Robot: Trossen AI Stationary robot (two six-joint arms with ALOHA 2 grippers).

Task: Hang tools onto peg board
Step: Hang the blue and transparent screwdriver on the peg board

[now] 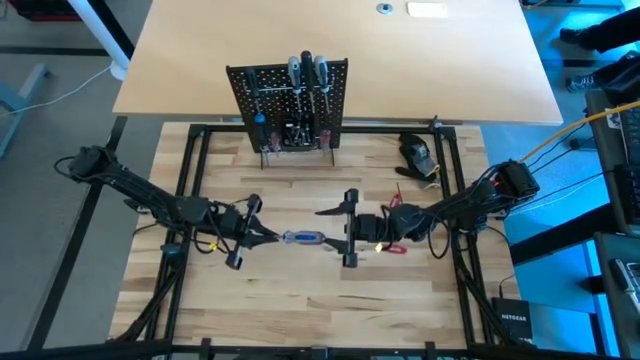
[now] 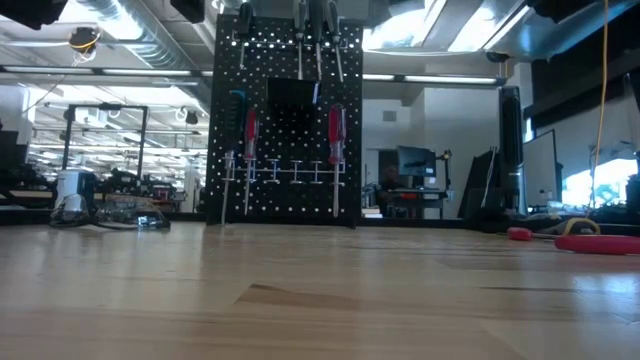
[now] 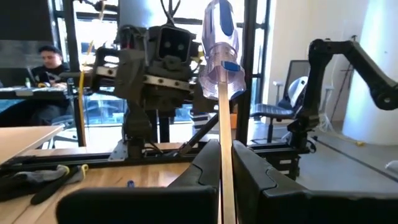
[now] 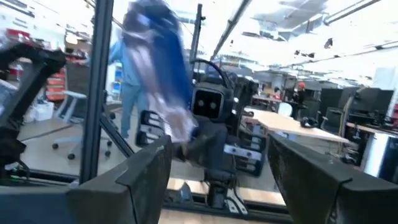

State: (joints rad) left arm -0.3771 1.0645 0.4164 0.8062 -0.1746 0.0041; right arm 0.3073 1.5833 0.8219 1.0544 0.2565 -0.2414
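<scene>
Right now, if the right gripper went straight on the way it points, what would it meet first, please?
Most likely the blue-handled screwdriver, held by its shaft in the left gripper: its handle lies just ahead of the open right gripper, apparently level with it.

Tabletop: pale wooden slab (image 1: 300,310) inside black metal frame (image 1: 190,200).
Near right rear corner: dark rounded mouse-like lump (image 1: 417,152).
Background: seated person (image 3: 43,68) at desk.

Bright ceiling lights, motion-blurred right wrist view

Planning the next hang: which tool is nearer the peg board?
About level. The left tool, shut on the blue screwdriver shaft, and the open right tool by its handle both sit well before the peg board.
</scene>
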